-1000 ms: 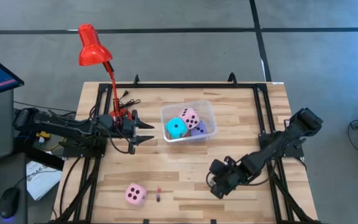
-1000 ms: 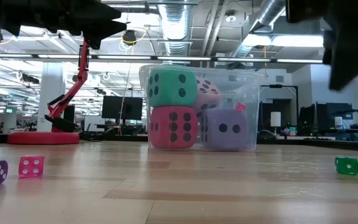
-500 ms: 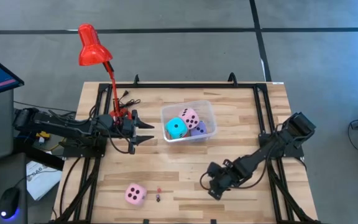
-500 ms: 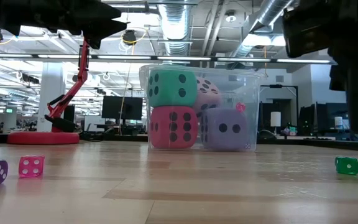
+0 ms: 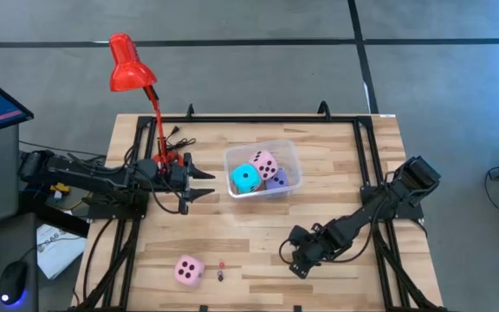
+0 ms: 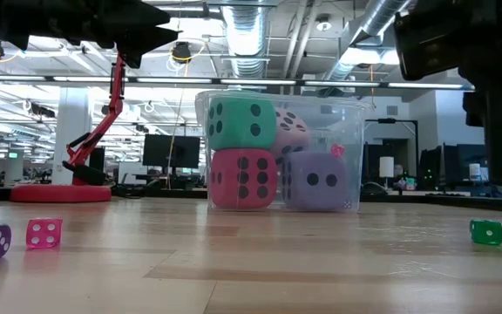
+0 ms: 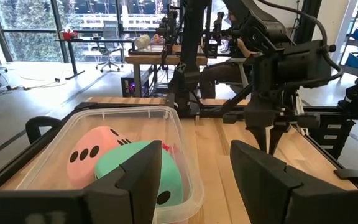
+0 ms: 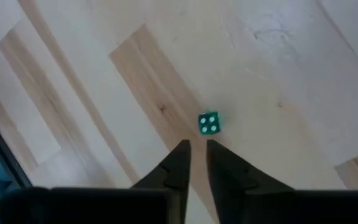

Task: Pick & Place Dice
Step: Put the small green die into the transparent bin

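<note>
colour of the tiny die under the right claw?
Green die with white pips; right wrist view shows it best.

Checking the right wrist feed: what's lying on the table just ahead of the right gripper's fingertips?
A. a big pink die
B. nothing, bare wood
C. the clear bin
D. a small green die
D: the right gripper points down at the table with a small green die lying just beyond its tips, not held.
</note>
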### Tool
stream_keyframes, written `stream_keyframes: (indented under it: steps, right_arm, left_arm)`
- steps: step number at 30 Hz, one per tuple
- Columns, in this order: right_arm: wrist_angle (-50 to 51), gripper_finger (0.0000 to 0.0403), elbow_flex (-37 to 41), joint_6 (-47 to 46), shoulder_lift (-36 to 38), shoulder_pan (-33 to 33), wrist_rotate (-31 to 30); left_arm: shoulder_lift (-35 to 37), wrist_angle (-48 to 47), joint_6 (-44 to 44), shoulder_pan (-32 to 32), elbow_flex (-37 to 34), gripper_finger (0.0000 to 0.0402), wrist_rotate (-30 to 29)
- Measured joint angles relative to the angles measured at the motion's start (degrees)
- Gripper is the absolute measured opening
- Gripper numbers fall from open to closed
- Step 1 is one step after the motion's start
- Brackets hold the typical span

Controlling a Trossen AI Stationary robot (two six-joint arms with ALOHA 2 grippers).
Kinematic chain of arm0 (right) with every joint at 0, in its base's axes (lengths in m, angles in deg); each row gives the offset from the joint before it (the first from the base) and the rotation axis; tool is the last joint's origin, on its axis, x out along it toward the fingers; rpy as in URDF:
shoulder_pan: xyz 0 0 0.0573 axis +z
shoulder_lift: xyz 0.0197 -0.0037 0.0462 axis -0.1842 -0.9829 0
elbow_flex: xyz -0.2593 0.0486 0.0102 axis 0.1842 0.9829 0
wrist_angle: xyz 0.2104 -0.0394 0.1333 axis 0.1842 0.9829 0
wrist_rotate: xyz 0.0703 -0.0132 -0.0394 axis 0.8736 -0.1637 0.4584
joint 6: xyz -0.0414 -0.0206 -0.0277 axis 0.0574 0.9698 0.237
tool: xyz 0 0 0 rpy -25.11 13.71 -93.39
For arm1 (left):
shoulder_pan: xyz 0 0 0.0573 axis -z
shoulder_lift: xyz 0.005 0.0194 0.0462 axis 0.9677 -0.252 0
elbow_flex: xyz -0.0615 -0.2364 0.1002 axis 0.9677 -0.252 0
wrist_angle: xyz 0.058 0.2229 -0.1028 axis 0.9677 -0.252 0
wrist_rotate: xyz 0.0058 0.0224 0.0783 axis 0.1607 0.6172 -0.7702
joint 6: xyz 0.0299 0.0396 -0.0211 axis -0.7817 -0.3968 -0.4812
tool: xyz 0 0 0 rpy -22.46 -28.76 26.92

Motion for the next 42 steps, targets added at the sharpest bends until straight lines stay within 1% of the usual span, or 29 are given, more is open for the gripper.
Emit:
stream_keyframes:
  steps: [4, 9, 21, 26, 32, 34, 42]
  right_arm:
    - [0.0, 0.0085, 0.0, 0.2, 0.0, -0.2, -1.1]
    - [0.0, 0.0125, 0.0, 4.7, 0.0, -0.2, -1.2]
    - [-0.2, 0.0187, 0.0, 5.2, 0.0, -0.1, -1.2]
    - [-0.2, 0.0200, 0.0, 6.9, 0.0, 0.1, -1.3]
    - [-1.4, 0.0201, 0.1, 8.0, -1.3, 0.1, -3.1]
    - [-0.2, 0.0201, 0.3, 8.2, -1.5, 0.1, -3.5]
    - [-1.4, 0.0201, 0.2, 8.2, -6.2, 0.5, -3.8]
  left_arm:
    - [0.0, 0.1, 0.0, 0.0, 0.0, 0.0181, 0.0]
    - [0.0, 0.1, 0.0, -0.2, 0.0, 0.0181, 0.0]
    - [0.0, 0.1, 0.0, -0.2, 0.0, 0.0181, 0.0]
    - [0.0, 0.1, 0.0, -0.2, 0.0, 0.0181, 0.0]
    - [0.0, 0.1, 0.0, -0.2, 0.0, 0.0181, 0.0]
    - [0.0, 0.1, 0.0, -0.2, 0.0, 0.0181, 0.0]
    - [0.0, 0.2, 0.0, -0.2, 0.0, 0.0181, 0.0]
